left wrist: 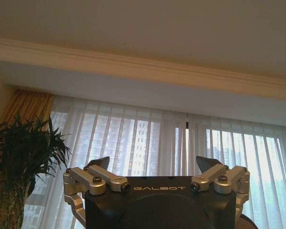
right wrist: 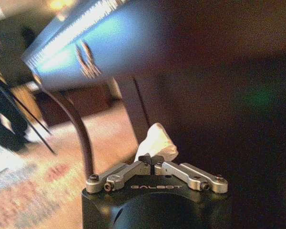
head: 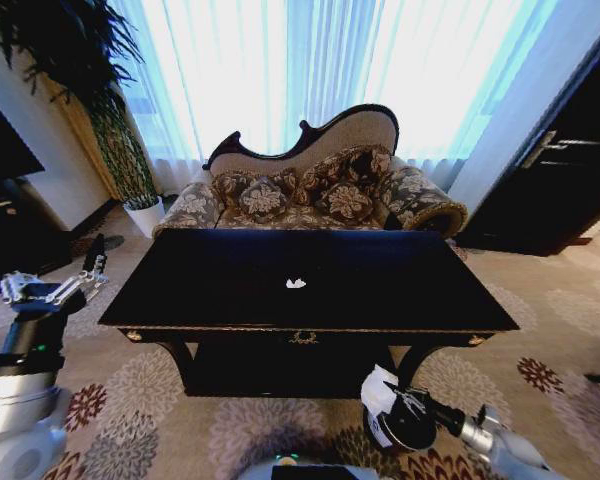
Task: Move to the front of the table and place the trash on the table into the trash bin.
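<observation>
A white paper lump (right wrist: 157, 143), judged light, soft and best pinched across its middle, is held in the closed right gripper (right wrist: 153, 161) low before the table (head: 400, 300), while the open, empty left gripper (left wrist: 152, 171) is raised at left.

One bench (head: 380, 290). Two pieces of trash — one white scrap (head: 296, 283) on the benchtop, one white paper lump (right wrist: 157, 143) pinched in the right claw (right wrist: 153, 160). Two claws — left claw (left wrist: 152, 168) spread wide. One sofa (head: 310, 190). One potted plant (head: 100, 110).
</observation>
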`<state>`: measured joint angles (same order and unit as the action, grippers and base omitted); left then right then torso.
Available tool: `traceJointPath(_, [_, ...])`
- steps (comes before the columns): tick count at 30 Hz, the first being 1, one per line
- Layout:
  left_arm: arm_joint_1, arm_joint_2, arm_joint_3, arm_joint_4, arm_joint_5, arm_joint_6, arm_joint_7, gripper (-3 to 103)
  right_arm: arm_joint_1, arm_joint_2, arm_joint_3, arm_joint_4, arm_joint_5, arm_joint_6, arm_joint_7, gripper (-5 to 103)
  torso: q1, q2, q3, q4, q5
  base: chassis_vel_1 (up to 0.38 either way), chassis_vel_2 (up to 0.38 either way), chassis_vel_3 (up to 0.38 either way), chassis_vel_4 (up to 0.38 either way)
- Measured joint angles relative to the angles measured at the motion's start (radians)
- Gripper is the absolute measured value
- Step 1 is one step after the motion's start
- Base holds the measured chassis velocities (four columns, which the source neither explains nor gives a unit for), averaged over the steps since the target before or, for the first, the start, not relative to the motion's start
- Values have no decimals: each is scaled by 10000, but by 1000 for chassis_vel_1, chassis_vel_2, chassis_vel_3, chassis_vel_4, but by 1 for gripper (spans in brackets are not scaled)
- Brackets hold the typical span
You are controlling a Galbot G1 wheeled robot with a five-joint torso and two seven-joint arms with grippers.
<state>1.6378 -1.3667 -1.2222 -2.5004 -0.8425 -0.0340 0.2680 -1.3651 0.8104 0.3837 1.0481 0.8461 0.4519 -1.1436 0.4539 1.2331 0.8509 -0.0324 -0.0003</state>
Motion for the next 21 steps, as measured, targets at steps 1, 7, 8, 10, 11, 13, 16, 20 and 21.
traceJointPath(1, [1,28,-8,0,-11,-9,0,100,121,93,-66,-298,-571,-6,557,0,0,0,0,1,1,0,0,0,0])
traceJointPath(7, [-36,82,59,1,-46,-10,0,100,263,622,-201,-686,-3100,-85,4259,0,0,0,0,1,-3,0,0,0,0])
traceJointPath(8, [-36,82,59,1,-46,-10,0,100,263,622,-201,-686,-3100,-85,4259,0,0,0,0,1,-3,0,0,0,0])
traceJointPath(10, [-71,142,91,2,-44,-11,2,100,239,934,-305,-741,-3729,-350,5911,0,0,0,0,-2,2,0,0,0,0])
traceJointPath(11, [-71,142,91,2,-44,-11,2,100,239,934,-305,-741,-3729,-350,5911,0,0,0,0,-2,2,0,0,0,0])
traceJointPath(13, [-70,161,85,3,-61,-17,3,100,329,1128,-380,-874,-4253,-657,7228,0,-1,0,0,-2,0,0,0,0,0])
traceJointPath(16, [-64,163,77,3,-76,-27,7,100,578,1295,-405,-1276,-4942,-924,8274,0,-1,0,0,2,0,0,0,0,0])
traceJointPath(20, [-52,165,71,4,-92,-54,11,100,935,1400,-443,-2008,-5294,-995,9019,0,0,0,0,-1,0,0,0,0,0])
traceJointPath(21, [-51,174,70,4,-93,-60,15,100,1025,1427,-452,-2167,-5282,-1024,9173,0,0,0,0,-1,0,0,0,0,0])
